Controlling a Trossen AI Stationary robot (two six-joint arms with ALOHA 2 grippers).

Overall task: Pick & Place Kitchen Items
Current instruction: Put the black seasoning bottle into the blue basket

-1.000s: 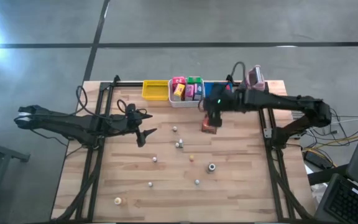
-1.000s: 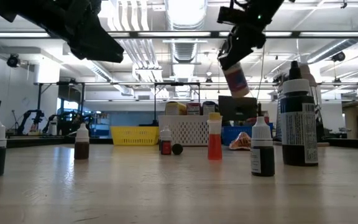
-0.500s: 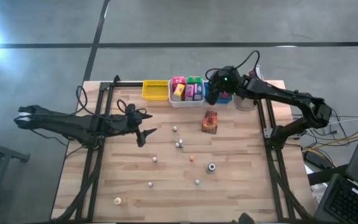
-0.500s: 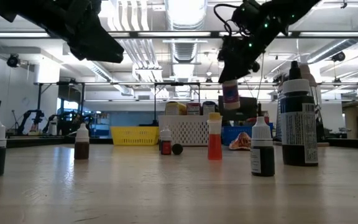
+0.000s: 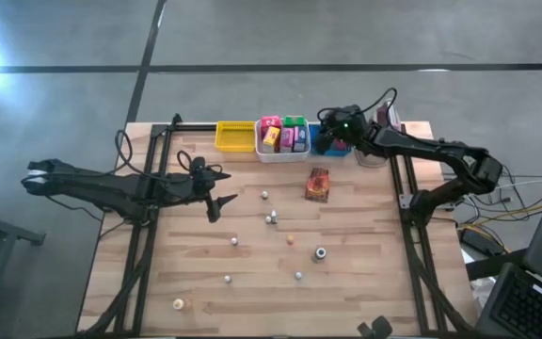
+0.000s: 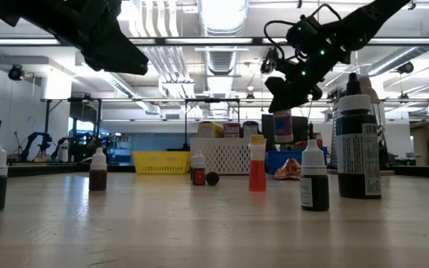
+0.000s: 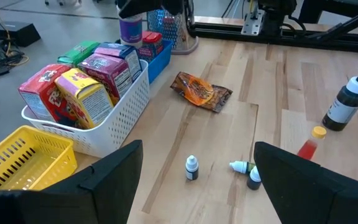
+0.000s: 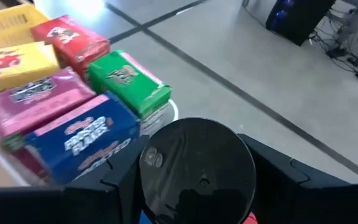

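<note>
While earlier mid-table, right hand [image 5: 333, 135] over blue bin [image 5: 320, 143].

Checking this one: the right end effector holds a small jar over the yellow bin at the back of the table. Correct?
Not quite. The right end effector holds the small jar over the blue bin, not the yellow bin; the high view shows it.

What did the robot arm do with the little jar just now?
The right gripper carried the jar from above the brown packet back over the blue bin, and lowered it. The left gripper, the bottles and the white bin stayed put.
</note>
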